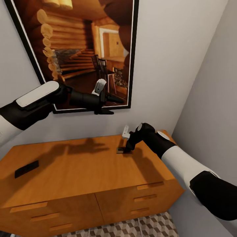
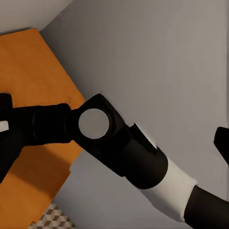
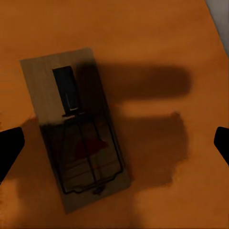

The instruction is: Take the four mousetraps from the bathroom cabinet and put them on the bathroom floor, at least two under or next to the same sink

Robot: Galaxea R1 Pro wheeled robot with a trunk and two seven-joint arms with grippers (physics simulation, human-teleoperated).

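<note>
The right pincer [image 1: 122,149] is held spread over a mousetrap [image 3: 76,126] on the cabinet [image 1: 82,164]; its 11 o'clock skew risks an off-centre, slipping grasp.

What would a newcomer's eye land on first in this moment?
Probably the big framed log-cabin picture on the wall above the cabinet, with the left hand raised before it. Next, the right hand poised open over a mousetrap on the cabinet top, another mousetrap lying far left.
</note>
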